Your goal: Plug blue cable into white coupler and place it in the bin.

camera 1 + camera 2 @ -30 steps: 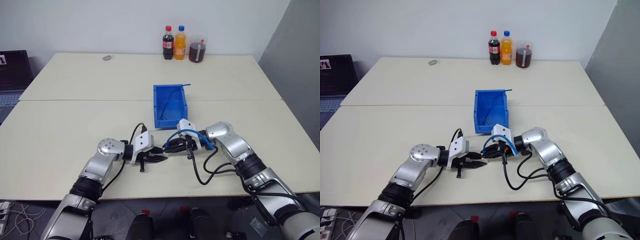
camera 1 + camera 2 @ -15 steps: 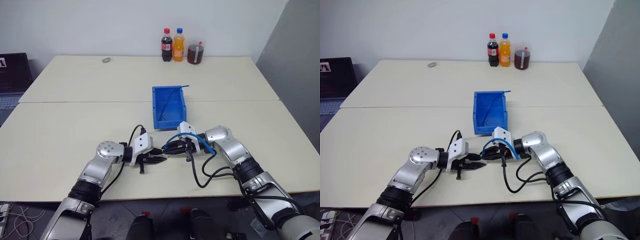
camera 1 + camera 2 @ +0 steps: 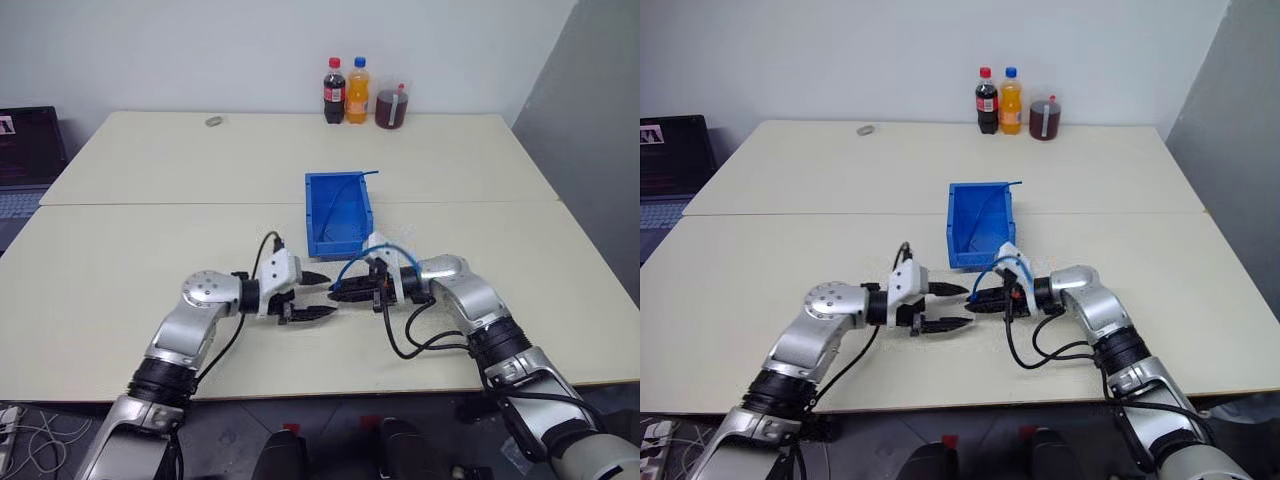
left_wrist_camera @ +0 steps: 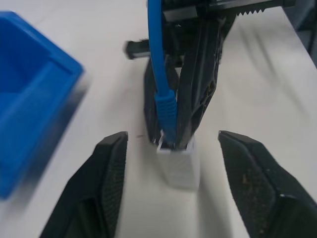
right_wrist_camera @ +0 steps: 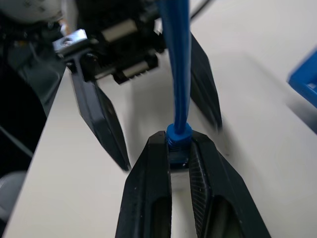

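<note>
pale tabletop [image 3: 120,270] runs from the near edge to the back wall. nearest, the left gripper [image 3: 312,296] has just let its jaws swing wide off the white coupler [image 4: 178,163] — the joint looks made. the right gripper [image 5: 178,148], level, pinches the blue cable [image 4: 157,59] plugged in. beyond — the bin [image 3: 340,210].

Your robot's arms are silver with black joints; black cables loop to white wrist blocks carrying each black two-fingered claw.
</note>
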Robot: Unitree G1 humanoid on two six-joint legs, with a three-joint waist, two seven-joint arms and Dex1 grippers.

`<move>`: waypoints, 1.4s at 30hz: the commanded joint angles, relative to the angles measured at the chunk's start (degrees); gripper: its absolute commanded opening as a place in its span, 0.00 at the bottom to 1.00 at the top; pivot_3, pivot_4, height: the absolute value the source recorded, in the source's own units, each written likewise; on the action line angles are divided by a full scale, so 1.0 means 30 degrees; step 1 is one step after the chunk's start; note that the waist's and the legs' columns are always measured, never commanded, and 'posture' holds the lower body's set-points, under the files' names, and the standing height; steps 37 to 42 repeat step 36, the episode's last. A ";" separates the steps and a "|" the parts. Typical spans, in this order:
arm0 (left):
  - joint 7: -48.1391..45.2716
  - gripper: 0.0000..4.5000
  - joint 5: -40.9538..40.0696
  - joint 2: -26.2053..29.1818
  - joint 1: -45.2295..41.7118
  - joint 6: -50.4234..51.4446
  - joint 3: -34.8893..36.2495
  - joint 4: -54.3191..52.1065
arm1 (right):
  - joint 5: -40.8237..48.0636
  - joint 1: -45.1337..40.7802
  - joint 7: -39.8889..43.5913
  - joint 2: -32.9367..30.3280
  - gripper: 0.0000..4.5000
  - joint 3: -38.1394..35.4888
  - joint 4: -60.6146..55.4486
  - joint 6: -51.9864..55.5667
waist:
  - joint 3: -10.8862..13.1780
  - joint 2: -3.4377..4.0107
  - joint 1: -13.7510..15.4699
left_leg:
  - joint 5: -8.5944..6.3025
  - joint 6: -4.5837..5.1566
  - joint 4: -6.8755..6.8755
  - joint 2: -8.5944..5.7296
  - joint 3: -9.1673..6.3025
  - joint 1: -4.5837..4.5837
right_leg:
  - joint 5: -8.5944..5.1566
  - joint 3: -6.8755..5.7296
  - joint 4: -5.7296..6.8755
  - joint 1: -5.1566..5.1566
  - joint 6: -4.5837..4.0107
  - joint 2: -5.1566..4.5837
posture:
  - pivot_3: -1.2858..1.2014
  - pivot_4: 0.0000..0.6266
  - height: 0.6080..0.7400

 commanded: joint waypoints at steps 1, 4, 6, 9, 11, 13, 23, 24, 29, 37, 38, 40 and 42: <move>0.1812 0.90 -0.1208 0.0576 0.0769 0.2102 0.1931 -0.3088 | 0.2970 -0.2633 -0.1600 0.0128 0.05 -0.3248 -0.0964 0.4682 | 0.0015 0.0014 -0.0038 | 0.0000 0.0000 0.0000 0.0003 0.0010 -0.0055 | 0.0003 0.0012 0.0007 -0.0056 0.0002 -0.0003 | 0.52 0.24 1.00; 0.3862 0.98 -0.1827 0.0273 0.0890 0.3791 0.3065 -0.4789 | 0.3175 -0.5126 -0.3581 0.0653 0.05 -0.4892 0.2037 0.5436 | 0.0026 0.0019 -0.0014 | 0.0002 -0.0002 0.0005 0.0004 0.0026 -0.0125 | 0.0005 0.0021 0.0049 -0.0157 0.0001 -0.0007 | 0.52 0.24 1.00; 0.5486 0.98 -0.2347 -0.0175 0.0745 0.5156 0.3820 -0.5880 | 0.2909 -0.7309 -0.5113 0.1088 0.05 -0.5919 0.5431 0.5128 | 0.0025 0.0019 -0.0017 | 0.0001 -0.0002 -0.0004 0.0006 0.0014 -0.0115 | 0.0003 0.0009 0.0042 -0.0146 0.0000 -0.0001 | 0.52 0.24 1.00; 0.7400 0.98 -0.2494 -0.0627 0.0853 0.6459 0.4418 -0.7105 | 0.1770 -0.9898 -0.6666 0.1437 0.05 -0.6342 1.0249 0.2918 | 0.0023 0.0016 -0.0018 | 0.0001 -0.0001 -0.0014 0.0004 0.0023 -0.0115 | 0.0004 0.0010 0.0013 -0.0133 -0.0001 -0.0001 | 0.52 0.24 1.00; 0.8443 0.98 -0.2391 -0.0964 0.1053 0.6727 0.4576 -0.7552 | 0.0920 -1.1274 -0.7864 0.1603 0.05 -0.6485 1.3213 0.1005 | 0.0024 0.0015 -0.0002 | 0.0000 -0.0001 -0.0023 -0.0002 0.0046 -0.0125 | 0.0004 0.0022 -0.0009 -0.0139 -0.0001 -0.0012 | 0.52 0.24 1.00; 0.9281 0.98 -0.2562 -0.1357 0.1215 0.7076 0.4732 -0.7908 | 0.0462 -1.2173 -0.8419 0.1732 0.05 -0.6653 1.5241 -0.0345 | 0.0025 0.0014 -0.0003 | 0.0000 -0.0002 -0.0024 -0.0017 0.0059 -0.0156 | 0.0007 0.0024 -0.0026 -0.0146 -0.0001 -0.0033 | 0.52 0.24 1.00; 1.1284 1.00 -0.3052 -0.2085 0.1980 0.8094 0.4777 -0.9495 | -0.0560 -1.3854 -0.9438 0.2206 0.57 -0.7525 1.8221 -0.2917 | 0.0026 0.0018 -0.0008 | 0.0000 -0.0011 -0.0018 -0.0023 0.0052 -0.0293 | 0.0019 -0.0001 -0.0027 -0.0243 0.0005 -0.0061 | 0.52 0.24 1.00; 1.1365 1.00 -0.3101 -0.2103 0.1980 0.8100 0.4726 -0.9521 | -0.0663 -1.3907 -0.9437 0.2208 0.62 -0.7536 1.8239 -0.3029 | 0.0026 0.0018 -0.0010 | 0.0000 -0.0011 -0.0016 -0.0023 0.0051 -0.0291 | 0.0019 -0.0001 -0.0026 -0.0243 0.0005 -0.0061 | 0.52 0.24 1.00; 1.1864 1.00 -0.3128 -0.2158 0.1554 0.8597 0.4476 -0.9051 | -0.1440 -1.3881 -0.9756 0.1592 0.90 -0.7420 1.7783 -0.3610 | 0.0026 0.0017 -0.0007 | 0.0001 -0.0012 -0.0011 -0.0026 0.0049 -0.0293 | 0.0020 -0.0003 -0.0022 -0.0241 0.0006 -0.0060 | 0.52 0.24 1.00; 1.2832 1.00 -0.3002 -0.1949 0.1922 0.8800 0.5306 -0.9234 | -0.1742 -0.8852 -0.9855 -0.0283 0.90 -0.6701 0.7903 -0.1152 | 0.0025 0.0015 0.0069 | 0.0001 -0.0013 -0.0011 -0.0038 0.0034 -0.0316 | 0.0020 -0.0014 -0.0047 -0.0237 0.0007 -0.0072 | 0.52 0.24 1.00; 1.2832 1.00 -0.3002 -0.1949 0.1922 0.8800 0.5306 -0.9234 | -0.1742 -0.8852 -0.9855 -0.0283 0.90 -0.6701 0.7903 -0.1152 | 0.0025 0.0015 0.0069 | 0.0001 -0.0013 -0.0011 -0.0038 0.0034 -0.0316 | 0.0020 -0.0014 -0.0047 -0.0237 0.0007 -0.0072 | 0.52 0.24 1.00; 1.2832 1.00 -0.3002 -0.1949 0.1922 0.8800 0.5306 -0.9234 | -0.1742 -0.8852 -0.9855 -0.0283 0.90 -0.6701 0.7903 -0.1152 | 0.0025 0.0015 0.0069 | 0.0001 -0.0013 -0.0011 -0.0038 0.0034 -0.0316 | 0.0020 -0.0014 -0.0047 -0.0237 0.0007 -0.0072 | 0.52 0.24 1.00; 1.2832 1.00 -0.3002 -0.1949 0.1922 0.8800 0.5306 -0.9234 | -0.1742 -0.8852 -0.9855 -0.0283 0.90 -0.6701 0.7903 -0.1152 | 0.0025 0.0015 0.0069 | 0.0001 -0.0013 -0.0011 -0.0038 0.0034 -0.0316 | 0.0020 -0.0014 -0.0047 -0.0237 0.0007 -0.0072 | 0.52 0.24 1.00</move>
